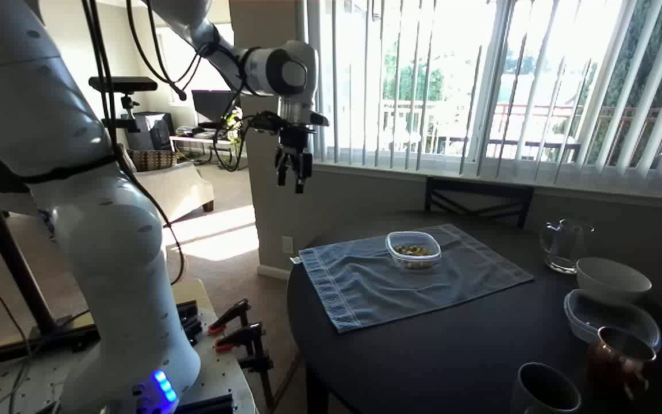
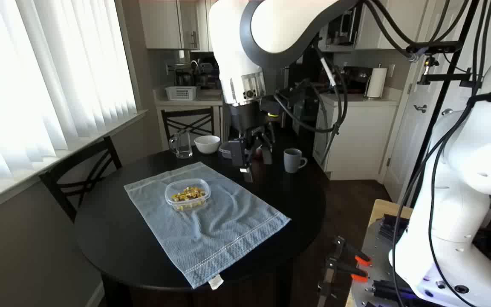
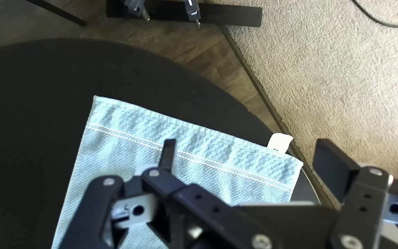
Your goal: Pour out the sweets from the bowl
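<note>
black fingers [image 3: 335,169] loom nearest the camera in the wrist view, and they belong to the gripper [image 3: 250,160], which stands wide, its two tips well apart; a blue towel [image 3: 116,148] and part of a dark round table [image 3: 47,103] show beyond them. a white tag [image 3: 279,142] pokes out near one corner of the towel, close to the table's edge. in both exterior views the gripper hangs from the arm [image 1: 115,236] with its fingers pointing down, higher than the bowl [image 2: 180,186] and well apart from it. pale and see-through, the bowl sits upright on the towel, and the sweets [image 2: 189,194], small yellowish-brown pieces, lie in a heap inside it. also on the table, off the towel, stand a handled glass [image 1: 565,247], a white bowl [image 1: 612,279], a clear tub [image 1: 581,328], a copper-coloured mug [image 1: 618,371] and a grey mug [image 2: 292,161]. the tub is just beside the white bowl; whether they touch i cannot tell. a dark chair [image 1: 477,188] stands at the table, near a window [image 1: 446,86] with pale vertical blinds [image 2: 79,72], and black clamps [image 1: 233,315] with orange tips sit near the arm's base [image 2: 450,268].
</note>
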